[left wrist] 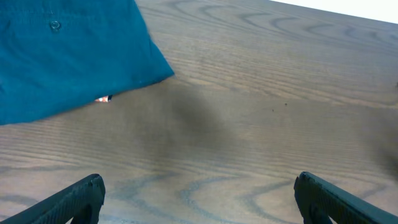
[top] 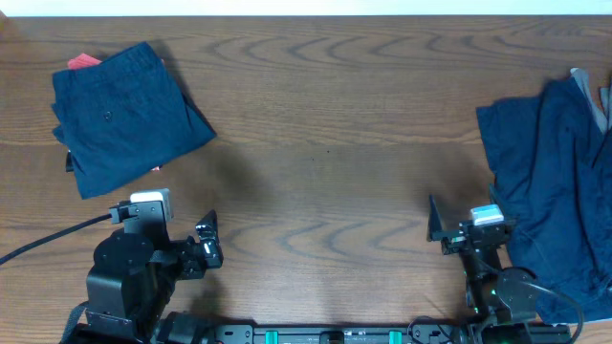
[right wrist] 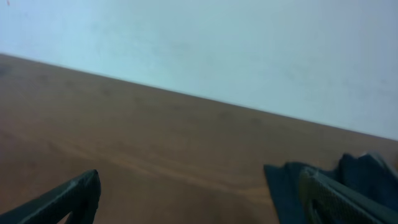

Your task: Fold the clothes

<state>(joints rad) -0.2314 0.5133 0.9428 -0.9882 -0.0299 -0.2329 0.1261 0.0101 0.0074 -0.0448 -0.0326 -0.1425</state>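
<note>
A folded navy pair of shorts (top: 120,115) with a small button lies at the table's far left; it also shows in the left wrist view (left wrist: 68,56). A loose, crumpled navy garment (top: 559,191) lies at the right edge and shows in the right wrist view (right wrist: 292,186). My left gripper (top: 206,244) is open and empty near the front left, below the folded shorts; its fingertips frame bare wood in the left wrist view (left wrist: 199,199). My right gripper (top: 442,229) is open and empty at the front right, just left of the loose garment, with bare wood between its fingers in the right wrist view (right wrist: 199,199).
A red item (top: 84,61) peeks out from under the folded shorts at the far left. A grey cloth edge (top: 595,100) shows at the far right. The wooden table (top: 325,143) spans the view. A black cable (top: 48,239) runs to the left arm.
</note>
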